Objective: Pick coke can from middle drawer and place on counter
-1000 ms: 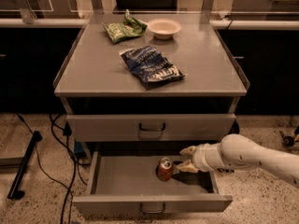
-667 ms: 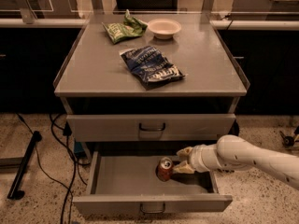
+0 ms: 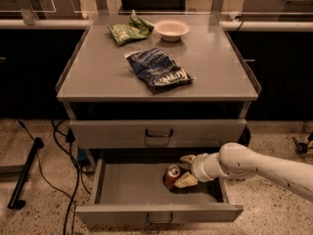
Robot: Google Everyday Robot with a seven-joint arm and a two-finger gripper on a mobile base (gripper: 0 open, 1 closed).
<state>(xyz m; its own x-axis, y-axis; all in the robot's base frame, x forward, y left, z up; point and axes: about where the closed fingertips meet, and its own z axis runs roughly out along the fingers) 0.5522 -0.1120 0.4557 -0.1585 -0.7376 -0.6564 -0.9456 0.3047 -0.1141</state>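
Note:
The coke can [image 3: 170,176], red with a silver top, stands upright on the floor of the open middle drawer [image 3: 124,186], right of its centre. My gripper [image 3: 185,171] reaches in from the right on a white arm and sits right against the can's right side. Its fingers are spread, one finger [image 3: 188,158] behind the can's line and the other touching the can low at the front. The can stands on the drawer floor. The grey counter [image 3: 102,75] is the cabinet top above.
On the counter lie a blue chip bag [image 3: 159,70], a green chip bag [image 3: 129,30] and a white bowl [image 3: 172,29]. A closed drawer front [image 3: 159,132] overhangs the open drawer. Cables [image 3: 61,146] and a black bar [image 3: 23,175] lie on the floor at left.
My gripper has moved a little to the left, opening wider beside the can. The can has not moved.

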